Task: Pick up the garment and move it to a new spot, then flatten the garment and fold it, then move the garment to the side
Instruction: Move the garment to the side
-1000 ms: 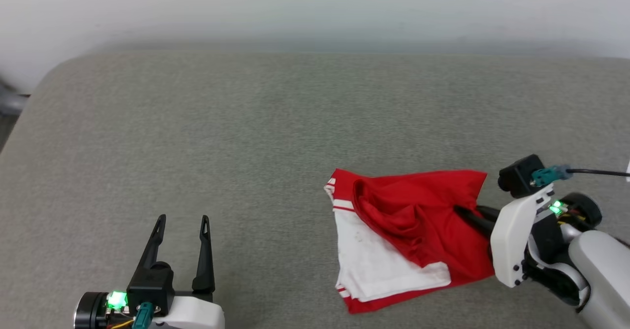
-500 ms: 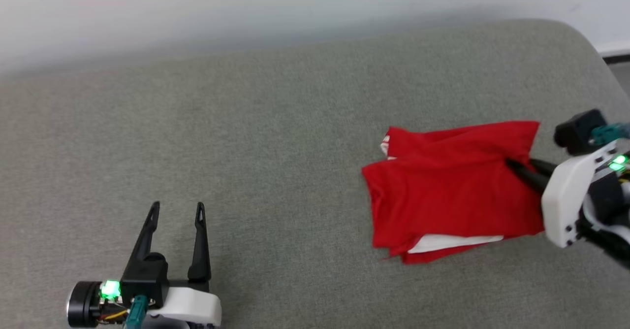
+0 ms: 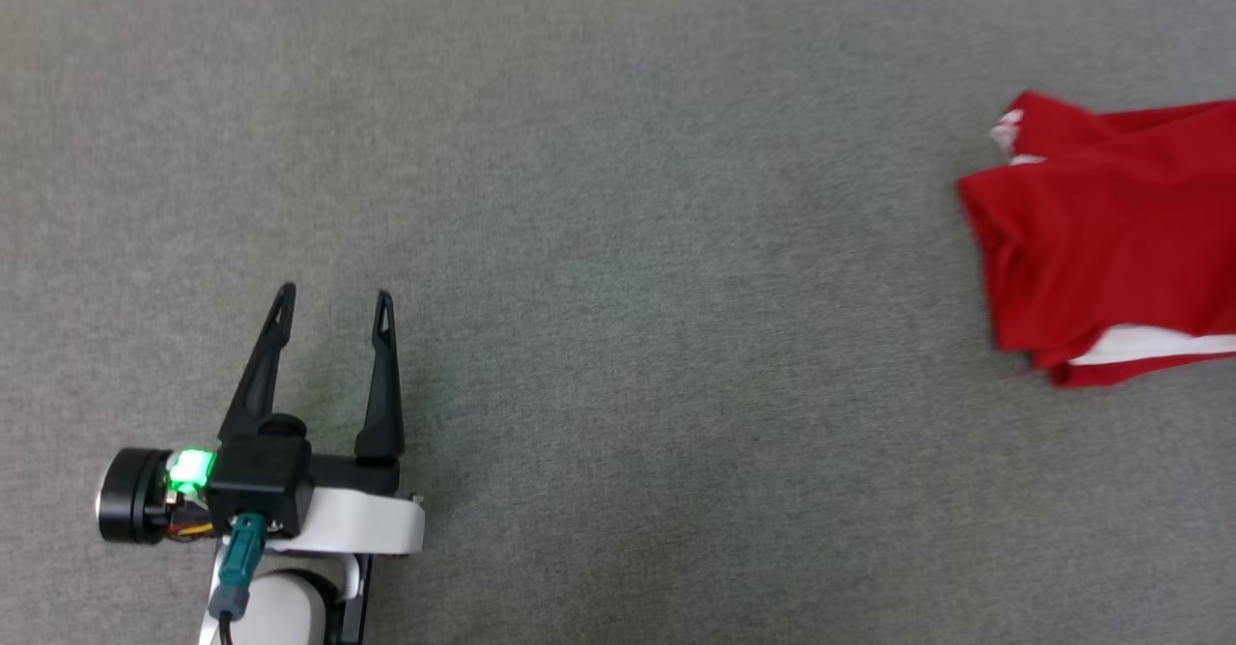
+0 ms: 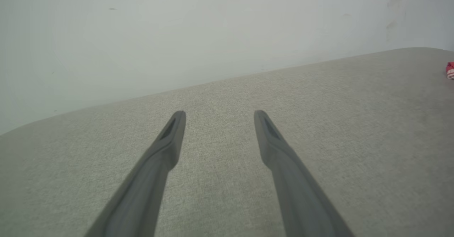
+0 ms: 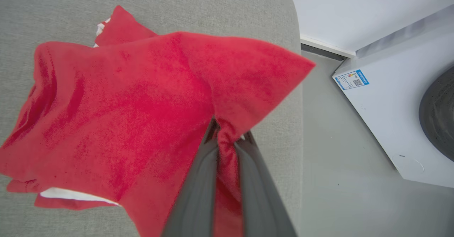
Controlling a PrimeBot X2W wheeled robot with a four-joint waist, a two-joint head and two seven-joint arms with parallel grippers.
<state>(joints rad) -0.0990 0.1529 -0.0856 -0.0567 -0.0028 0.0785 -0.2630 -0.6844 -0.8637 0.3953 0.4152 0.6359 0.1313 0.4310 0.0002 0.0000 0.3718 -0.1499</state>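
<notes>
Place: we take it for a home laundry room.
Machine: white box-shaped washer (image 5: 386, 123) with dark round door, right of the fingers (image 5: 198, 187) of the right gripper (image 5: 230, 130).
Surface: grey woven cloth-covered table top beneath those fingers.

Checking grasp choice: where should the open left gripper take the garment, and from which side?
Probably the garment's folded edge nearest the left gripper, coming in low from the robot's left: that edge is free on the grey table top, while the right gripper pinches the far side.
</notes>
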